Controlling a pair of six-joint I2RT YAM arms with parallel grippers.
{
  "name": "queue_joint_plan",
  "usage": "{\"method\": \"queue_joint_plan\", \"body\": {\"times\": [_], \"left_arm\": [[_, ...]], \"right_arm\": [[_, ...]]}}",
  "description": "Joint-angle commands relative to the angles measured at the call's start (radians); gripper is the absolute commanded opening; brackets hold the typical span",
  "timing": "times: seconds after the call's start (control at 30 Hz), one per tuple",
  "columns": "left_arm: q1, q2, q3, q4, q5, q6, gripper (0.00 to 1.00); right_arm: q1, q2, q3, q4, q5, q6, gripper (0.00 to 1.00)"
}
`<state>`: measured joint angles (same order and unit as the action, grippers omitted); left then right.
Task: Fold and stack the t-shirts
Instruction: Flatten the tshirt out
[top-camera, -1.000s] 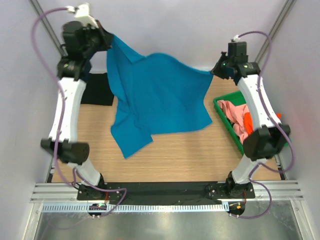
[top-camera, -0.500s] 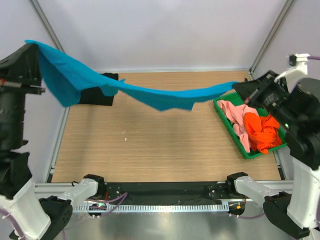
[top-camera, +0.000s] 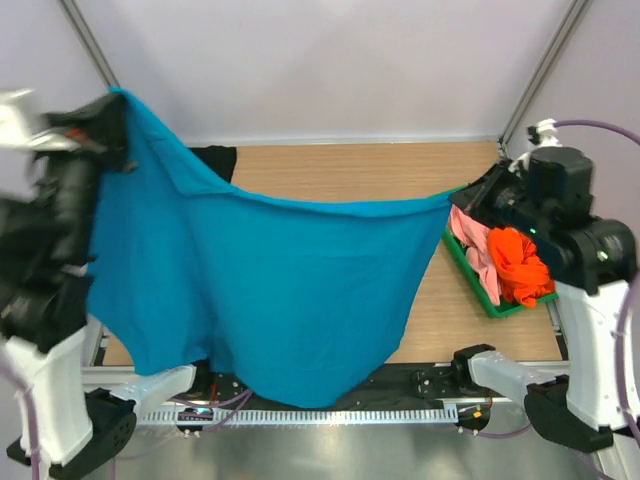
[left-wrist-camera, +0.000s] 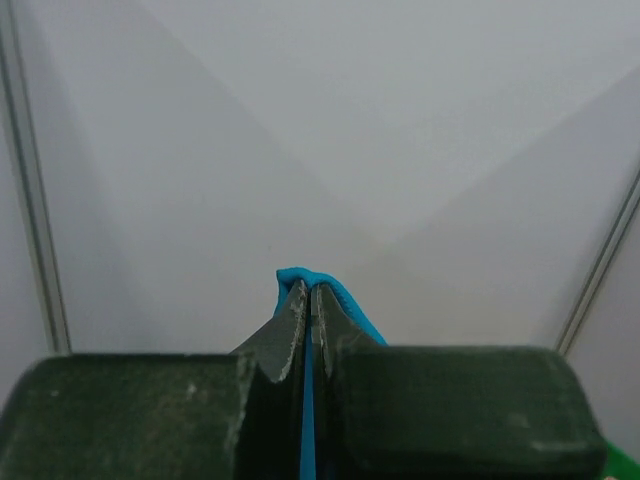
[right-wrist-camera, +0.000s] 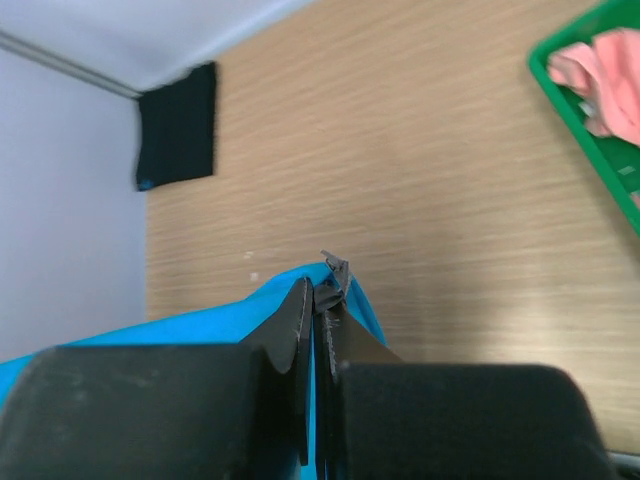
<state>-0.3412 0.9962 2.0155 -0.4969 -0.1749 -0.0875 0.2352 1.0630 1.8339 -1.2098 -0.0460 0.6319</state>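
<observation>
I am holding the teal-blue t-shirt (top-camera: 280, 290) up above the table (top-camera: 340, 172), spread between both arms. My left gripper (left-wrist-camera: 306, 292), high at the far left, is pressed together on one top corner, and my right gripper (right-wrist-camera: 318, 292), lower at the right, is pinching the other, so the cloth hangs as a wide sheet draping toward the near edge. The black t-shirt (top-camera: 214, 157) lies flat at the table's far left corner, and the orange t-shirt (top-camera: 517, 262) and pink t-shirt (top-camera: 468, 243) sit bunched in the green tray (top-camera: 473, 283) at the right, beside my right gripper.
</observation>
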Motion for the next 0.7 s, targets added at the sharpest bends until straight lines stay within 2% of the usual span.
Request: {"method": "queue_joint_plan", "body": {"times": [0.0, 0.1, 0.13, 0.2, 0.23, 0.27, 0.33, 0.37, 0.5, 0.67], "left_arm": [[0.002, 0.157, -0.195, 0.040, 0.035, 0.015, 0.01], [0.079, 0.309, -0.282, 0.070, 0.173, -0.024, 0.00], [0.121, 0.423, -0.291, 0.076, 0.258, -0.037, 0.00], [0.148, 0.540, -0.291, 0.102, 0.301, -0.054, 0.00], [0.156, 0.597, -0.284, 0.110, 0.302, -0.051, 0.00], [0.166, 0.710, -0.268, 0.116, 0.311, -0.049, 0.00], [0.179, 0.812, -0.203, 0.130, 0.342, -0.057, 0.00], [0.182, 0.911, -0.174, 0.130, 0.348, -0.057, 0.00], [0.194, 1.118, -0.014, 0.089, 0.376, -0.057, 0.00], [0.209, 1.239, 0.112, 0.087, 0.419, -0.087, 0.00]], "right_arm": [[-0.004, 0.089, -0.082, 0.035, 0.139, 0.000, 0.01], [-0.017, 0.199, -0.195, 0.126, 0.173, -0.035, 0.01], [-0.023, 0.250, -0.255, 0.165, 0.192, -0.056, 0.01], [-0.036, 0.328, -0.288, 0.264, 0.218, -0.096, 0.01], [-0.051, 0.421, -0.285, 0.285, 0.230, -0.130, 0.01], [-0.065, 0.466, -0.272, 0.300, 0.224, -0.147, 0.01], [-0.092, 0.546, -0.268, 0.401, 0.212, -0.172, 0.01], [-0.105, 0.621, -0.259, 0.433, 0.206, -0.182, 0.01], [-0.132, 0.807, -0.165, 0.476, 0.149, -0.187, 0.01], [-0.139, 0.945, -0.065, 0.460, 0.129, -0.213, 0.01]]}}
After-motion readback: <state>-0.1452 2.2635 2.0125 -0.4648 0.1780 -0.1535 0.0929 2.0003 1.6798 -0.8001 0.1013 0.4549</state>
